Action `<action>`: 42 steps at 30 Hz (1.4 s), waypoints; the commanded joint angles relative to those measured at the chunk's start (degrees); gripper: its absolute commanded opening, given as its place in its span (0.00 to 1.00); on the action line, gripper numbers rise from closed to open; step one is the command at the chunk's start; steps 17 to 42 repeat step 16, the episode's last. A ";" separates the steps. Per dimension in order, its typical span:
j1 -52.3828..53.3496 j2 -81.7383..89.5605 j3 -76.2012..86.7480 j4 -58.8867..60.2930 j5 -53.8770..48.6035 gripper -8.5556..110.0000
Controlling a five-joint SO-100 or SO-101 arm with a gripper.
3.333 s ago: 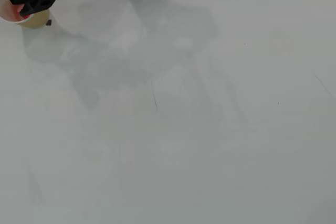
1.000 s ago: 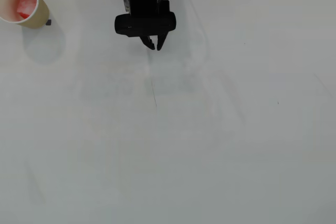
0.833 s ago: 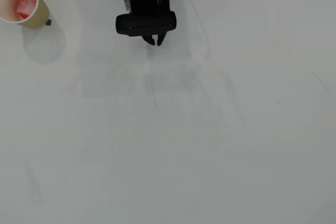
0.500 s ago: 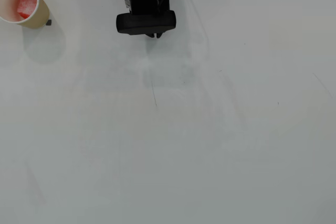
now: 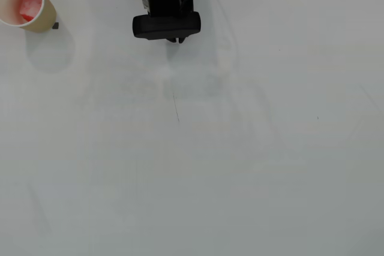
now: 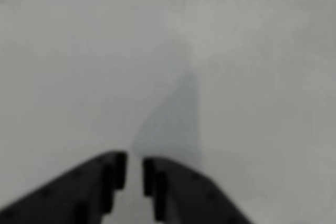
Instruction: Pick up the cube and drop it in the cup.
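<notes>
Well, the cube (image 5: 27, 5) sits inside the cup (image 5: 44, 17), up in the top left corner of the overhead view; its red-pink face with pale speckles shows against the cream inside wall. The cup stands upright on the white table (image 5: 240, 166), with a tiny dark speck on the tabletop just beside its lower right edge.

The arm (image 5: 165, 4) is well apart from the cup, at the top middle of the overhead view, black, with wires looping off behind it. From above almost all of the gripper (image 5: 177, 40) is tucked under the arm's body, and only a sliver of its tips pokes out below.

The wrist view is blurred, but it shows the gripper (image 6: 134, 171) with its two black fingers (image 6: 107, 174) nearly together, only a thin strip of table showing between them, and nothing held. So the jaws look closed on empty air, as far as that soft picture lets me say. Ahead of them lies bare pale tabletop with a grey shadow.
</notes>
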State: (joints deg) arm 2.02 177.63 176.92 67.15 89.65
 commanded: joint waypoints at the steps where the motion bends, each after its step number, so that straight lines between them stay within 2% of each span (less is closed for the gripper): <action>1: 0.88 2.02 1.93 0.00 0.09 0.07; 42: 2.64 2.02 1.93 0.00 0.09 0.07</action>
